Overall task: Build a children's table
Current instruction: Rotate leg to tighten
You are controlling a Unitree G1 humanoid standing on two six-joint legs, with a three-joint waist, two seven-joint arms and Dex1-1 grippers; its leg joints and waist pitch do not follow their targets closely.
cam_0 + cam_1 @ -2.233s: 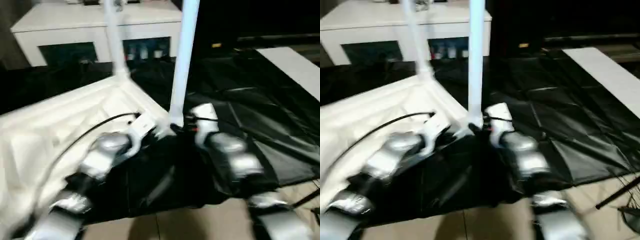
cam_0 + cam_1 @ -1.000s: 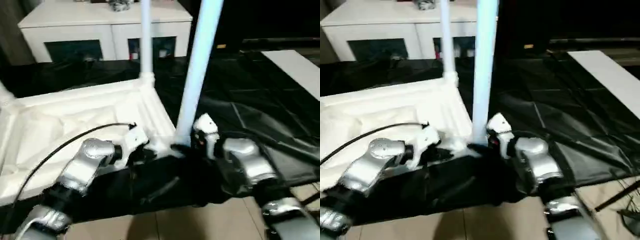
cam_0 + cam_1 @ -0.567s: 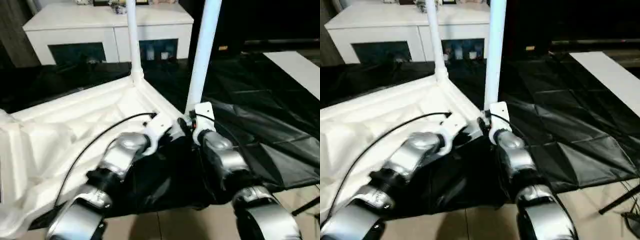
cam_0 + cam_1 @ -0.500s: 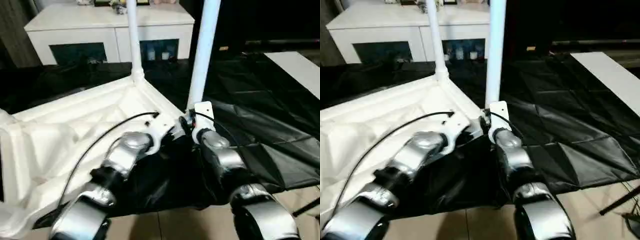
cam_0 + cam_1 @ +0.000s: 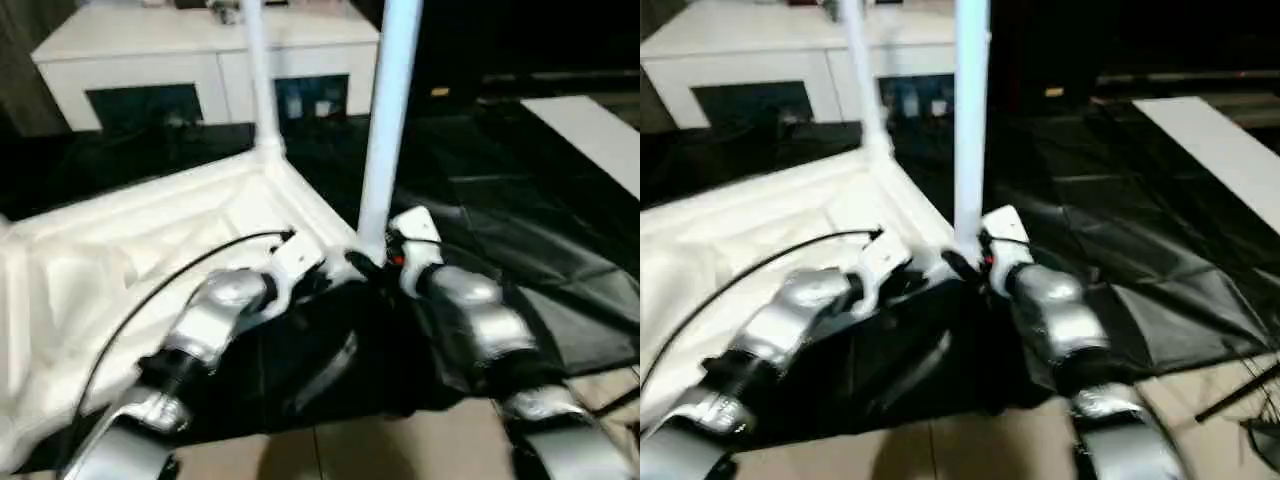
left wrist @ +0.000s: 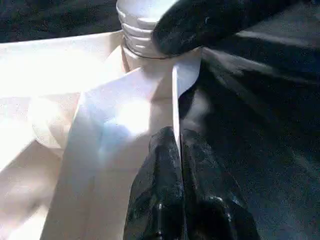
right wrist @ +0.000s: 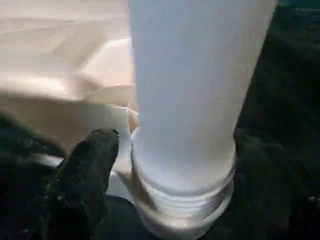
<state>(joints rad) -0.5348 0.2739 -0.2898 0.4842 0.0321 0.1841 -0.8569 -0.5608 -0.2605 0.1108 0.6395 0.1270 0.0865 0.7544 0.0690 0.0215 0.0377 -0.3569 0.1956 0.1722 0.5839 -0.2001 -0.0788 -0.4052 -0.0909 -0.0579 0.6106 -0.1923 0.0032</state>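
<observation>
Two legs, the near leg (image 5: pixel 385 140) and far leg (image 5: pixel 257 80), stand in the upturned tabletop (image 5: pixel 150 240); the left gripper (image 6: pixel 177 150) pinches its edge, while the right gripper (image 7: pixel 165 165) spreads around the near leg's base.

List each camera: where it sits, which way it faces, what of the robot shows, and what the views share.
Left eye and right eye views: on the head, facing forward and down at the upturned tabletop; both silver forearms show.
Left wrist view: looks along the left gripper, shut on the tabletop's edge.
Right wrist view: looks at the near leg between the right gripper's fingers.
Shared: the near leg's threaded base at the corner socket.
</observation>
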